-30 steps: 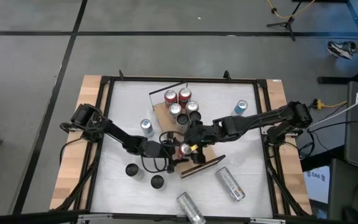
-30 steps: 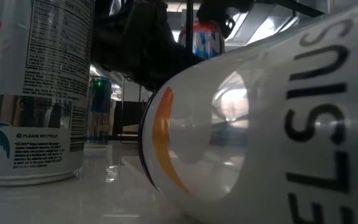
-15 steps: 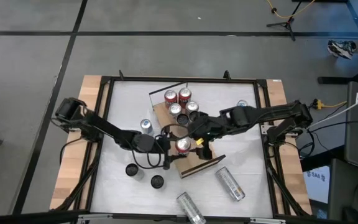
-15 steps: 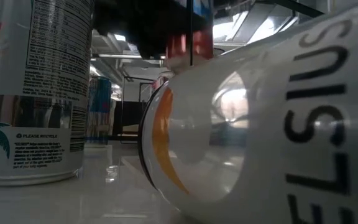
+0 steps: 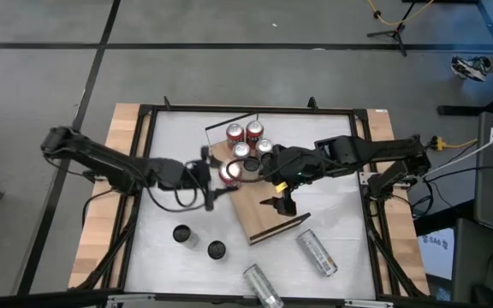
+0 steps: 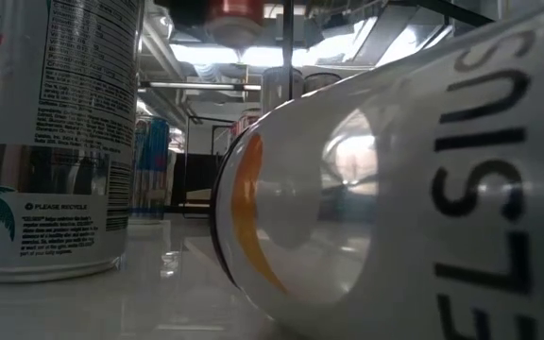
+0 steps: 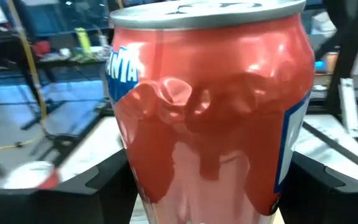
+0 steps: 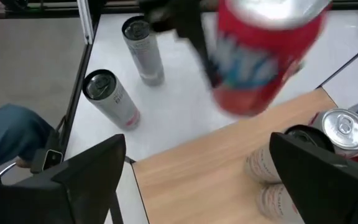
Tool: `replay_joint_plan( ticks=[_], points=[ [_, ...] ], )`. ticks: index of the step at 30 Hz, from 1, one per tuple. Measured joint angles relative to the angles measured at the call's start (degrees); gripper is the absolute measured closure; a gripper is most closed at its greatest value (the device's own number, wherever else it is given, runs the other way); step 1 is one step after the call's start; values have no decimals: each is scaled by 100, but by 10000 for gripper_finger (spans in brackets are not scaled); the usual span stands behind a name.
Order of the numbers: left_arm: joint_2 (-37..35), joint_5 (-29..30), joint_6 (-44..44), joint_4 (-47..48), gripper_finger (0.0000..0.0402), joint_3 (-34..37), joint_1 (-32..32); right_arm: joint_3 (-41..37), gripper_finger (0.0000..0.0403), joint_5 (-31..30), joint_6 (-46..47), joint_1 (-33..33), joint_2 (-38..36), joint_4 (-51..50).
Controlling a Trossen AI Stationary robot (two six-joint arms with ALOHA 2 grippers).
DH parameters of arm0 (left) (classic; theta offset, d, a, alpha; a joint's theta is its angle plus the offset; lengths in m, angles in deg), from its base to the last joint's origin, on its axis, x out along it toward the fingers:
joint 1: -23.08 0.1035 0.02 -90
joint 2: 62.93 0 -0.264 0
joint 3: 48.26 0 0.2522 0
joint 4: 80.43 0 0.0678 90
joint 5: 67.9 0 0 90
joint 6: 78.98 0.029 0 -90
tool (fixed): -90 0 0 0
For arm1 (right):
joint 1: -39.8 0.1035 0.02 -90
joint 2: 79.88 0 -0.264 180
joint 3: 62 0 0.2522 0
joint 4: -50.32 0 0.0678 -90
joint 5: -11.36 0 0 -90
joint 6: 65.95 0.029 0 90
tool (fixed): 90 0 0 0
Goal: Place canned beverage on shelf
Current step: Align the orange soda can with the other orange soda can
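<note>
1. Red canned beverage (image 5: pixel 229 172) is held by the left gripper (image 5: pixel 218 174), its sides clasped between the two fingers; it is seen at the left edge of the shelf (image 5: pixel 259 198), next to the cans already standing there.
2. In the left wrist view, the red can (image 7: pixel 210 112) is shown upright and dented on its side, with a dark finger (image 7: pixel 79 190) at either side of it.
3. In the right wrist view, the same can (image 8: pixel 263 53) is seen by the far long edge of the wooden board (image 8: pixel 216 174), apart from its surface.
4. The right gripper (image 5: pixel 282 198) is held over the middle of the shelf with its fingers spread wide and nothing between them.
5. Six cans (image 5: pixel 248 141) are grouped upright at the far end of the shelf, near the thin black rail (image 5: pixel 229 122).
6. A blue can (image 5: pixel 201 174) is partly covered by the left arm on the white tabletop (image 5: pixel 341 205).
7. Two dark-topped cans (image 5: pixel 198 240) are stood near the front left of the tabletop, and two silver cans (image 5: pixel 317 252) are laid on their sides at the front right.
8. In the low view, a large white can (image 6: pixel 395 198) lying on its side fills most of the frame.
</note>
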Motion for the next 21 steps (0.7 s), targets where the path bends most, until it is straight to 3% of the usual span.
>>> replay_joint_plan(
  ticks=[4, 9, 21],
  points=[
    [-606, -61, 43, 581, 117, -2, 347, -2, 10, -41, 2, 0, 0, 9],
    [-820, -700, 51, 1127, 117, 100, 1028, -2, 10, -49, 4, 0, 0, 176],
    [-996, -2343, 0, 280, 117, 1039, 2780, -2, 10, -62, -4, 0, 0, 183]
  ],
)
